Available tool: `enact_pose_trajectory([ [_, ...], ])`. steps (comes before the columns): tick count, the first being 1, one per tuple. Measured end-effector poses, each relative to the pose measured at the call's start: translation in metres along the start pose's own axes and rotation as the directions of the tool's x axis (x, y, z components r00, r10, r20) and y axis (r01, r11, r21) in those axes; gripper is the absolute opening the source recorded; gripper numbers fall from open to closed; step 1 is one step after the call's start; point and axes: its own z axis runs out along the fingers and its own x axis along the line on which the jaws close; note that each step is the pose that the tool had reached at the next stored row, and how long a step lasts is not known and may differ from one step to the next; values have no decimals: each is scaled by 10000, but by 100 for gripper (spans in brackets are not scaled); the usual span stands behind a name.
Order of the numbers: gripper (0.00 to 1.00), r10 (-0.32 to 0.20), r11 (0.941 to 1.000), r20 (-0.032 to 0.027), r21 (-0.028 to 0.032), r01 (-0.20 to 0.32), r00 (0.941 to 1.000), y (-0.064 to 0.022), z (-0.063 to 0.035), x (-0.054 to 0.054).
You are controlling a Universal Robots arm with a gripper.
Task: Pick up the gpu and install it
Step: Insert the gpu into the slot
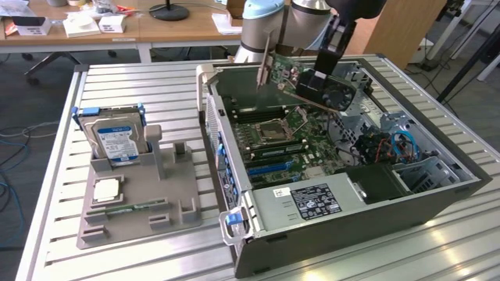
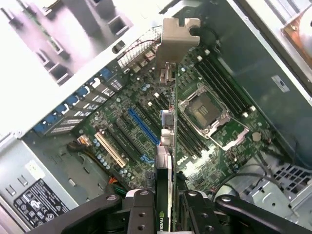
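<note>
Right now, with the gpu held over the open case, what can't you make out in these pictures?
- Exterior view: the gpu hides part of the case wall behind it.
- Wrist view: the gpu, gripped by the claw, is edge-on. Its faces and its gap to the motherboard cannot be judged.
- Exterior view: the power supply label print is too small. The gray holder hides the hard drive bottom.

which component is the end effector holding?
The gpu: dark card clamped by the end effector above the open case. Hard drive and memory stick sit in the grey tray.
</note>
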Motion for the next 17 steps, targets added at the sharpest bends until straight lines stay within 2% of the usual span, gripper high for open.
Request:
enact_pose_trajectory([
  [5, 26, -909, 9959, -53, -21, 909, 9958, 0, 1, 0],
  [9, 26, -1631, 9866, -95, -40, 1631, 9866, 0, 2, 0],
  [12, 26, -2160, 9764, -126, -56, 2160, 9763, 0, 2, 0],
  [17, 26, -3037, 9528, -173, -88, 3036, 9526, 0, 3, 0],
])
